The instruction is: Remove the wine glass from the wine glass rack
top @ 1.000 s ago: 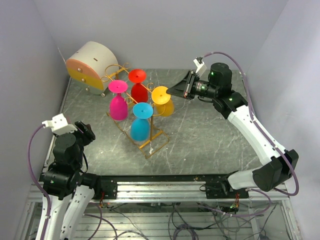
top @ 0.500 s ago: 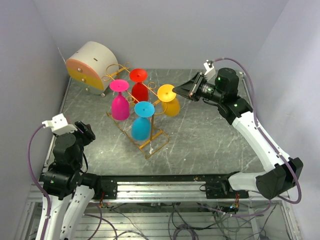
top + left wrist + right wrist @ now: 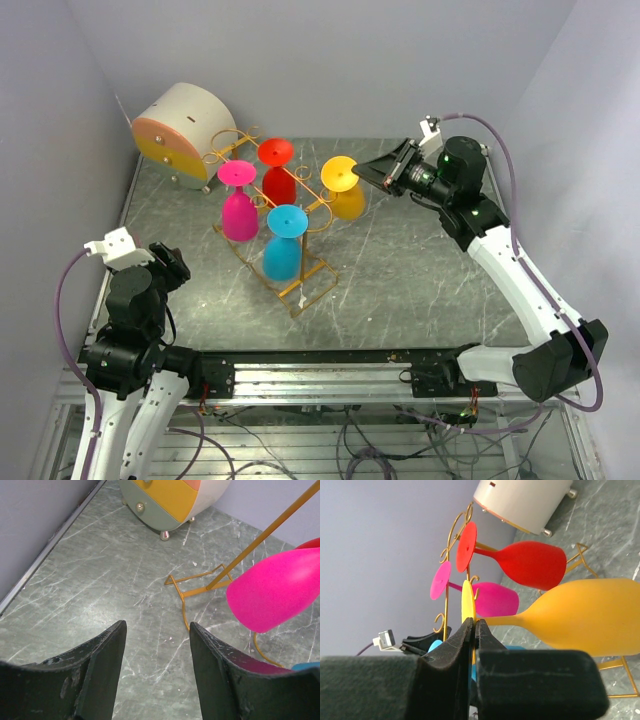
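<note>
The gold wire wine glass rack (image 3: 300,282) stands mid-table. A red glass (image 3: 277,172), a pink glass (image 3: 238,205) and a blue glass (image 3: 283,245) hang upside down on it. My right gripper (image 3: 366,172) is shut on the flat foot of the yellow wine glass (image 3: 346,192) and holds it tilted at the right end of the rack's rail. In the right wrist view the fingers (image 3: 474,626) pinch the yellow foot, with the yellow bowl (image 3: 590,615) to the right. My left gripper (image 3: 157,630) is open and empty, well above the table, left of the pink glass (image 3: 272,592).
A round cream-and-orange drum (image 3: 180,125) with small drawers sits at the back left and also shows in the left wrist view (image 3: 170,497). The rack's base wire (image 3: 190,587) lies just ahead of the left fingers. Grey walls close in the left, back and right sides.
My right gripper has drawn back to the right with the yellow glass, carrying it away from the rack's middle. The left arm has not moved.
</note>
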